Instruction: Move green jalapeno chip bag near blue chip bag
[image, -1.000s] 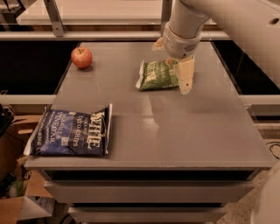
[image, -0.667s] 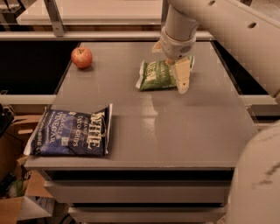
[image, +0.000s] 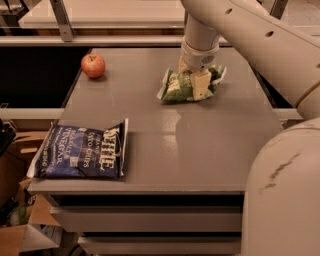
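Lying directly under the hand (image: 195, 81), the green jalapeno chip bag (image: 174, 89) is resting on the far part of the desk (image: 200, 145), with its crinkled ends showing on either side of the hand. The hand is pressing down into, or sitting right against, the bag's middle. It is closing on the bag, not merely placed over it.

Compared with a second ago, the hand is no longer hanging higher above the bag's side away from the apple (image: 93, 65); it is now down at the bag itself. The bag is lying about where it lay then. In my judgement the grasp is still being made, and the carry is not yet under way.

The blue chip bag (image: 80, 152) is lying flat well apart from the hand, nearer the camera and off to the apple's side, at the desk's front corner. The apple is sitting well apart from the hand, toward the far edge. Bare desk is showing between the hand and the blue bag, so the apple does not appear to be obstructing that path. The robot's pale body (image: 285, 200) is hiding the opposite front corner.
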